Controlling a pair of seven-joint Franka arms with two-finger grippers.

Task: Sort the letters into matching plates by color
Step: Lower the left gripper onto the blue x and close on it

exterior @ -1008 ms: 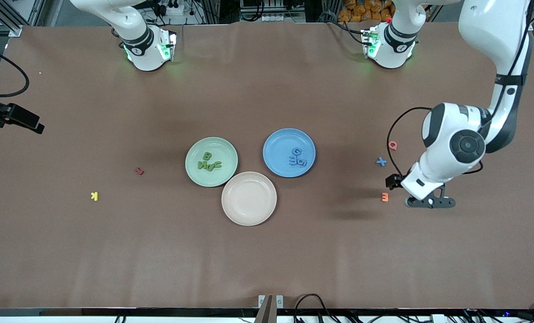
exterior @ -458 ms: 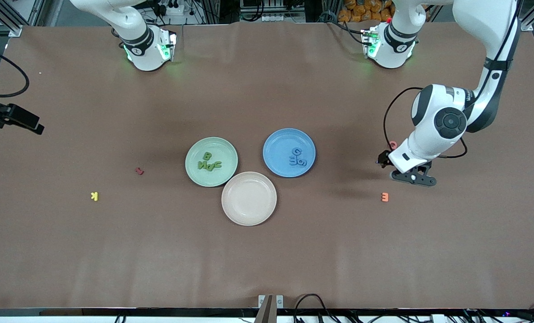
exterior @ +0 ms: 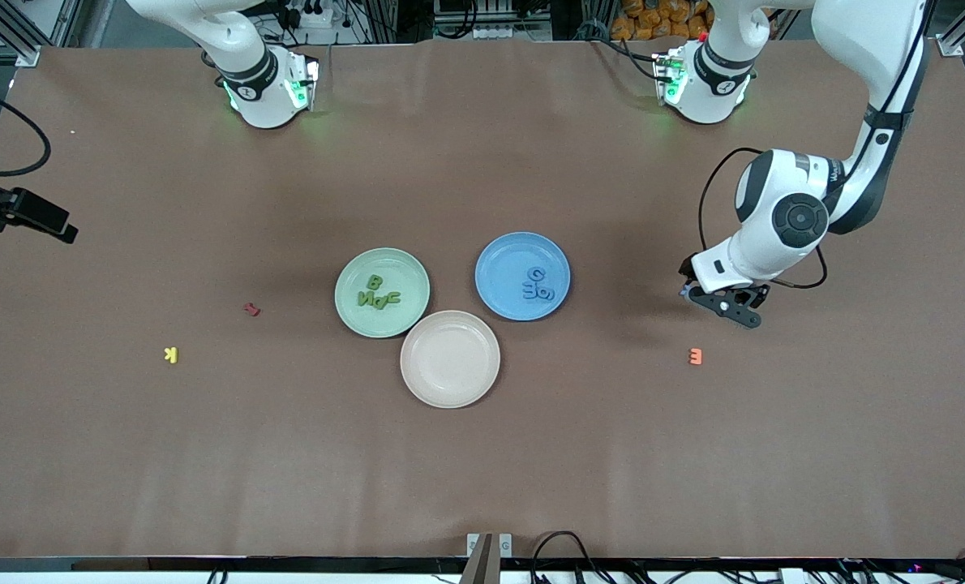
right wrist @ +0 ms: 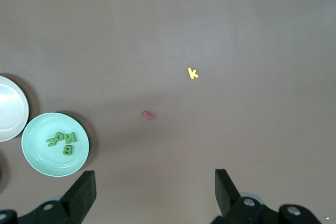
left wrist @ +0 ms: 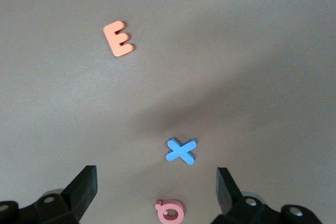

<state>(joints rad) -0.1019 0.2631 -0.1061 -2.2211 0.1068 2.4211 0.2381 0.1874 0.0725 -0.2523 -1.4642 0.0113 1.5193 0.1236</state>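
The mint green plate (exterior: pixel 345 312) holds several green letters (exterior: pixel 378 295); both also show in the right wrist view, the plate (right wrist: pixel 37 163) and the letters (right wrist: pixel 63 142). The blue plate (exterior: pixel 499 255) holds three blue letters (exterior: pixel 538 285). A blue X (left wrist: pixel 181 151) lies on the table toward the left arm's end. My left gripper (exterior: pixel 726 307) hovers over it, open and empty (left wrist: pixel 156 182), and hides most of it in the front view. My right gripper (right wrist: pixel 155 182) is open and empty, waiting high over the right arm's end of the table.
A pink Q (left wrist: pixel 170 211) lies between the left fingers, beside the X. An orange E (exterior: pixel 696 356) lies nearer the front camera. A beige-pink plate (exterior: pixel 450 389) touches both plates. A red letter (exterior: pixel 250 309) and a yellow K (exterior: pixel 171 354) lie toward the right arm's end.
My left gripper has moved from beside the orange E, away from the front camera, to over the blue X and pink Q, mostly covering them. The right arm has not moved.
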